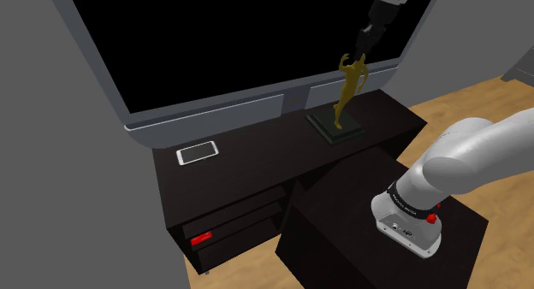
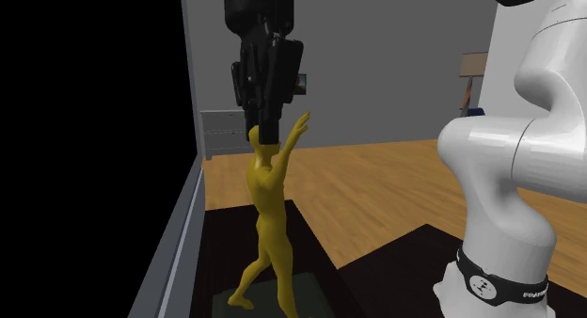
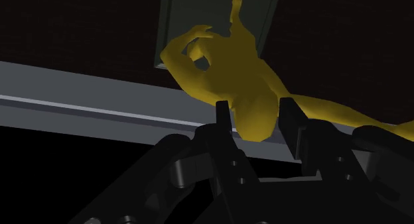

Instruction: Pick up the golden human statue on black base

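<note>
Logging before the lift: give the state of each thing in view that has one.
Statue, upright on its base, on the cabinet.
Gripper, open, fingers either side of the statue's head.
Phone, lying flat on the cabinet.
TV, screen black.

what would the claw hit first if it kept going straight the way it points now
Most likely the golden statue: its head sits right ahead, inside the open claw. Whether they touch yet is hard to judge.
</note>
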You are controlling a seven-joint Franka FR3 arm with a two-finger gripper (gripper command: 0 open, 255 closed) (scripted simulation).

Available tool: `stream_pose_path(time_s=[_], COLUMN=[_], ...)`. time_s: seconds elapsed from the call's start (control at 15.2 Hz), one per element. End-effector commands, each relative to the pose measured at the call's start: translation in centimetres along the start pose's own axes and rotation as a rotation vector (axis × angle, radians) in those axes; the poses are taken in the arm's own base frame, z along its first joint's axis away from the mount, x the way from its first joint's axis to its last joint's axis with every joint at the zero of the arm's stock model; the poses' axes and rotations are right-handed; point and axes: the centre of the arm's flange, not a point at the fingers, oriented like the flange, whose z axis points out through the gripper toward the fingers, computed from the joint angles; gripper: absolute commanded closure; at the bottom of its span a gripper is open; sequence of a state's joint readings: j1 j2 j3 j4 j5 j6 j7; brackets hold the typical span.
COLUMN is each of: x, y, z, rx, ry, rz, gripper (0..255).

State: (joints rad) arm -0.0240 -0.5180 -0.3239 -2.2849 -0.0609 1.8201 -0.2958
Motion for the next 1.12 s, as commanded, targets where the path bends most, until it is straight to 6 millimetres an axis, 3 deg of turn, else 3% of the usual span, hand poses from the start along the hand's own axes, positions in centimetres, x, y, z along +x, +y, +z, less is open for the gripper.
stream_pose_path(time_s=[0.0, 0.92, 1.06], x=[0.1, 0.5, 0.5], y=[0.0, -0.6, -0.6], z=[-0.4, -7.8, -7.9], rx=[0.0, 0.0, 0.0], ry=[-0.002, -0.002, -0.002], rz=[0.001, 0.001, 0.001], gripper=[255, 255, 255])
